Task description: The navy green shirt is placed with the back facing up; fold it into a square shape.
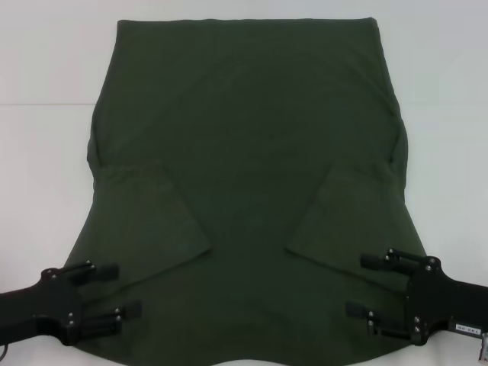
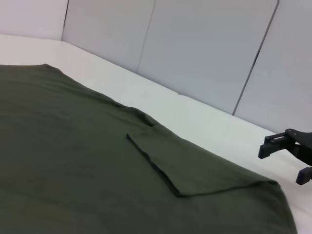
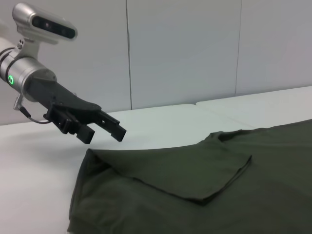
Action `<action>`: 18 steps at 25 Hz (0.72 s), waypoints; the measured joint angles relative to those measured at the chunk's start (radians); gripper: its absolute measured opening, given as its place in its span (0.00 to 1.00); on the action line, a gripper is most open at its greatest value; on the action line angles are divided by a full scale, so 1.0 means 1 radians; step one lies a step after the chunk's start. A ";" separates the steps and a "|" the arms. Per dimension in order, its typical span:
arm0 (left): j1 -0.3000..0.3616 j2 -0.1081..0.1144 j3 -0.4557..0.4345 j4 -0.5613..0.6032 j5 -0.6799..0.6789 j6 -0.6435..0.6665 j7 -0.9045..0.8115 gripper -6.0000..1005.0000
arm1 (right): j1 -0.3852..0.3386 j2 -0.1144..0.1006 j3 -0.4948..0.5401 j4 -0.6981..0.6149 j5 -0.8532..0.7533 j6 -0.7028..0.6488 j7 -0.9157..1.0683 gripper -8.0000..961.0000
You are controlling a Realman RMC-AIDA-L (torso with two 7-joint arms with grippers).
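The dark green shirt [image 1: 244, 152] lies flat on the white table [image 1: 46, 152], plain side up, and fills most of the head view. Both short sleeves are folded inward onto the body, one on the left [image 1: 152, 221] and one on the right [image 1: 351, 213]. My left gripper [image 1: 118, 291] hangs open over the shirt's near left corner, nothing between its fingers. My right gripper [image 1: 364, 286] hangs open over the near right corner. In the right wrist view the left gripper [image 3: 101, 134] floats just above the cloth's edge [image 3: 219, 195]. The left wrist view catches the right gripper [image 2: 285, 163] beyond a folded sleeve [image 2: 195, 165].
White tabletop shows on both sides of the shirt and past its far edge. Pale grey wall panels [image 2: 204, 53] stand behind the table. The shirt's neck end lies close to the table's front edge.
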 joint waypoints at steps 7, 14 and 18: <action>0.006 -0.001 -0.009 0.005 -0.006 -0.009 0.005 0.83 | -0.003 0.000 -0.003 0.010 -0.007 -0.002 -0.015 0.82; 0.001 -0.001 -0.009 0.006 -0.007 -0.019 0.004 0.83 | -0.004 0.000 -0.001 0.011 -0.026 -0.006 -0.021 0.82; -0.004 0.000 -0.009 0.007 -0.007 -0.027 -0.001 0.83 | -0.001 0.000 0.005 0.011 -0.026 -0.004 -0.023 0.82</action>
